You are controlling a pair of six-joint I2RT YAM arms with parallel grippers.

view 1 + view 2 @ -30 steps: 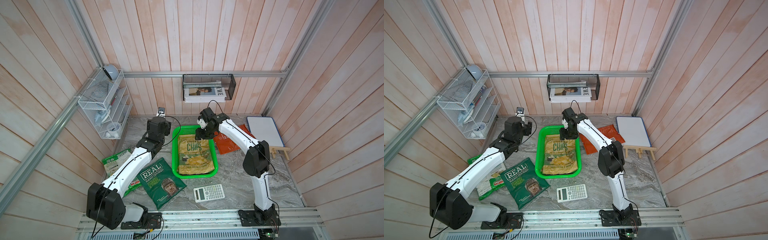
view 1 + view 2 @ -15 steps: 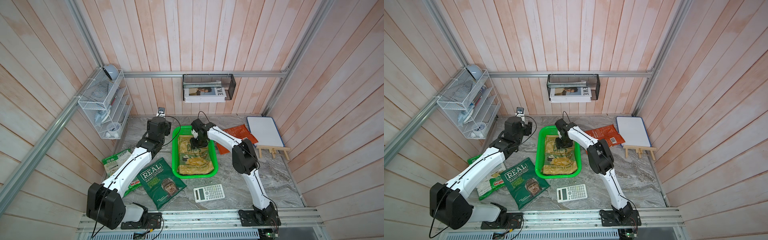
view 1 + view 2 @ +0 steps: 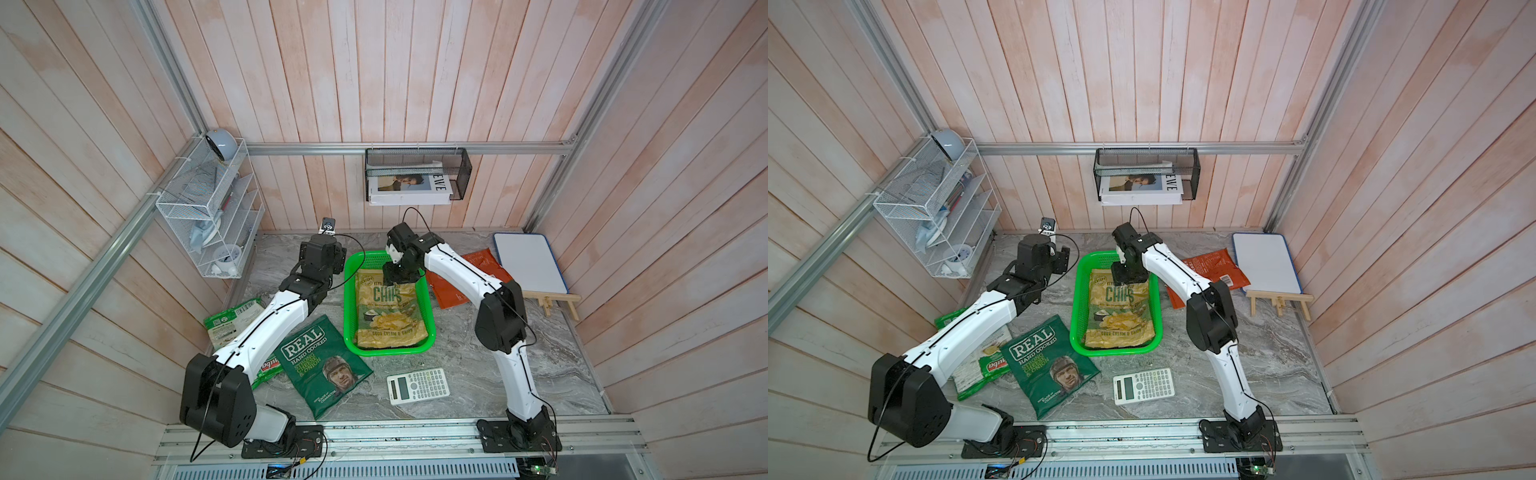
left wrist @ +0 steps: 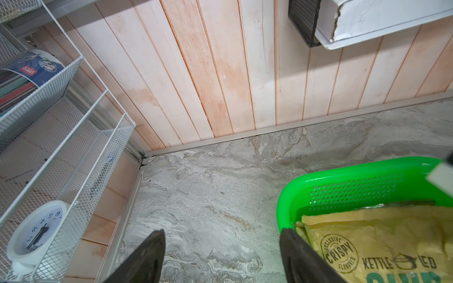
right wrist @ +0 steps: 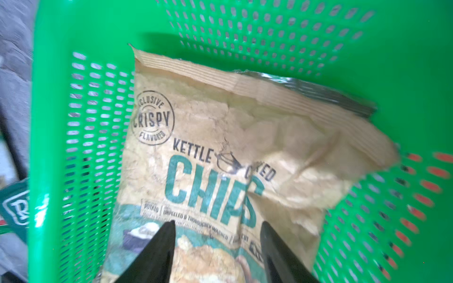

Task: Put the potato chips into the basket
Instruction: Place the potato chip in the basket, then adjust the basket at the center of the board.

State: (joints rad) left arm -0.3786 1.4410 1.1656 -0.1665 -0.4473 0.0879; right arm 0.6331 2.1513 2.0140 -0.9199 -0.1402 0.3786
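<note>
The green basket [image 3: 390, 352] [image 3: 1116, 351] stands mid-table with the beige "CHIPS" bag [image 3: 388, 311] [image 3: 1121, 311] [image 5: 220, 147] lying flat inside it. My right gripper [image 3: 397, 280] [image 3: 1129, 279] [image 5: 217, 222] hovers open just over that bag's upper half, nothing between its fingers. My left gripper [image 3: 337, 259] [image 3: 1064, 261] [image 4: 221, 230] is open over bare table beside the basket's back left corner [image 4: 343, 171]. The dark green "REAL" bag [image 3: 324, 365] [image 3: 1050, 361] lies front left. The white-green bag [image 3: 226, 324] [image 3: 988, 359] lies partly under the left arm. The orange-red bag [image 3: 484, 266] [image 3: 1217, 266] lies right of the basket, partly behind the right arm.
A white calculator [image 3: 417, 386] lies in front of the basket. A whiteboard [image 3: 530, 262] rests on a small wooden easel [image 3: 555, 299] at the back right. A white wire rack [image 3: 212, 220] hangs on the left wall, a black mesh holder [image 3: 415, 174] on the back wall.
My right gripper swung left and down from the basket's back right corner onto the CHIPS bag, then drew back slightly. The bag has not moved; the left arm has moved slightly right, towards the basket.
</note>
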